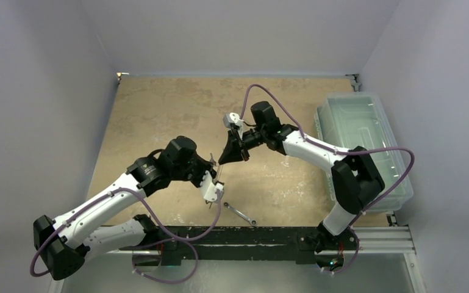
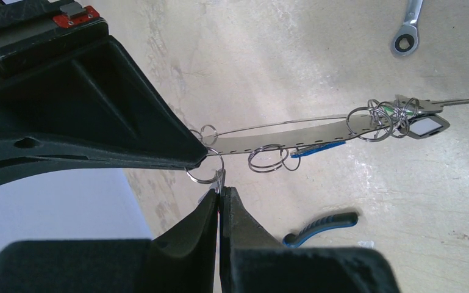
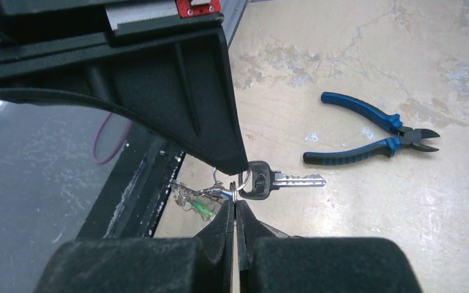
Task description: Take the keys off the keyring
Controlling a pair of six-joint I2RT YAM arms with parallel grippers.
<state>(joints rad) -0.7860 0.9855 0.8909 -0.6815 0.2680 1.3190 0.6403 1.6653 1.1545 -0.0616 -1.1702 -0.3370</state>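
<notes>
The keyring point(image 2: 293, 130), a long thin silver loop with a flat strip, hangs from my two grippers above the table. Small rings and keys point(image 2: 411, 116) with green and blue tags cluster at its far end. My left gripper point(image 2: 221, 190) is shut on a small split ring point(image 2: 205, 175) at the near end. My right gripper point(image 3: 235, 200) is shut on the keyring beside it. A black-headed key point(image 3: 261, 180) hangs there, and the green tag point(image 3: 205, 210) shows behind. In the top view the left gripper point(image 1: 217, 174) and the right gripper point(image 1: 222, 160) nearly touch.
Blue-handled pliers point(image 3: 372, 131) lie on the table beyond the key; one handle shows in the left wrist view point(image 2: 320, 227). A silver wrench point(image 1: 241, 213) lies near the front rail and also shows in the left wrist view point(image 2: 405, 36). A clear plastic bin point(image 1: 366, 140) stands at the right.
</notes>
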